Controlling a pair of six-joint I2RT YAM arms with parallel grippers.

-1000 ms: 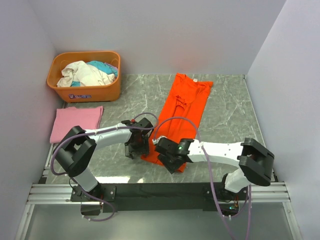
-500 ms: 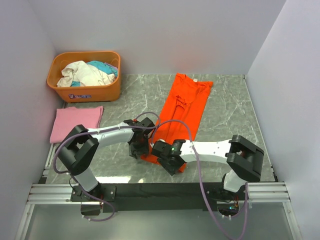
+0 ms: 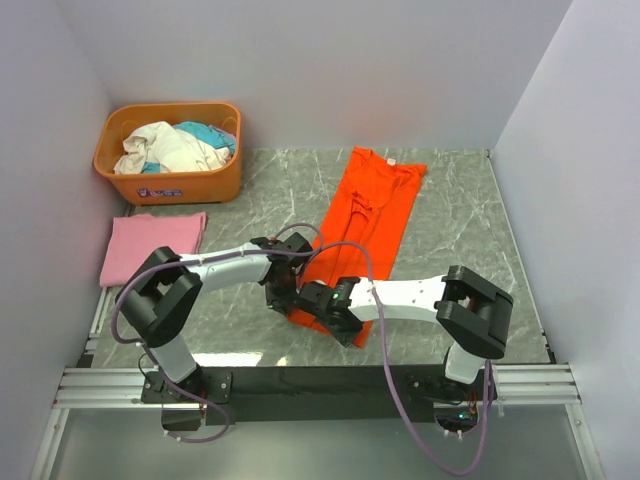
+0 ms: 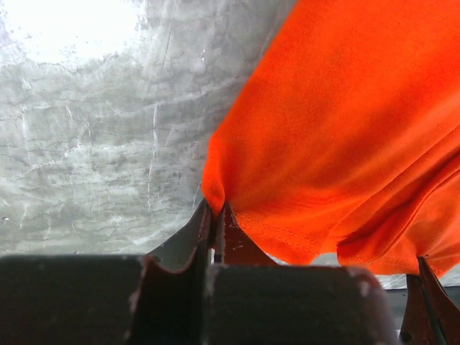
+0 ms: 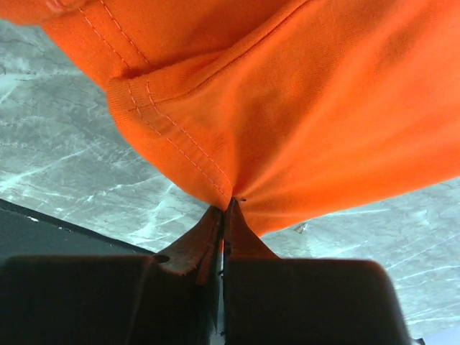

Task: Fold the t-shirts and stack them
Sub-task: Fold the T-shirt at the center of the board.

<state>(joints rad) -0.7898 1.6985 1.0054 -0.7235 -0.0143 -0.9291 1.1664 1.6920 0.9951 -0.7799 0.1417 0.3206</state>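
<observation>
Surface: grey marbled table top (image 3: 455, 235), boxed in by pale walls (image 3: 330, 70) on the left, far and right sides.
Orange shirt: bright orange-red cloth t-shirt (image 3: 372, 205) lies as a long narrow strip on the table. Its collar end is near the far edge, about mid-width. Its hem end reaches toward the near edge, angled slightly left.
Hem: the near end is bunched and pulled into small peaks where the fingers bite, with stitched seams showing in the right wrist view.
Left gripper: left gripper (image 4: 214, 215) is fully closed, its two fingertips pinching the near-left corner of the orange shirt's hem, just above the table.
Right gripper: right gripper (image 5: 225, 208) is likewise clamped tight on a fold of the same hem, just to the right of the left one. The two grippers sit close together.
Pink shirt: light pink cloth t-shirt (image 3: 152, 245) lies folded flat at the left edge of the table, well apart from the orange shirt.
Basket: rigid orange plastic basket (image 3: 172, 185) stands in the far-left corner, just beyond the pink shirt.
Basket contents: crumpled white and teal clothes (image 3: 170, 147).
Near edge: black rail (image 3: 320, 380) carries both arm bases.
</observation>
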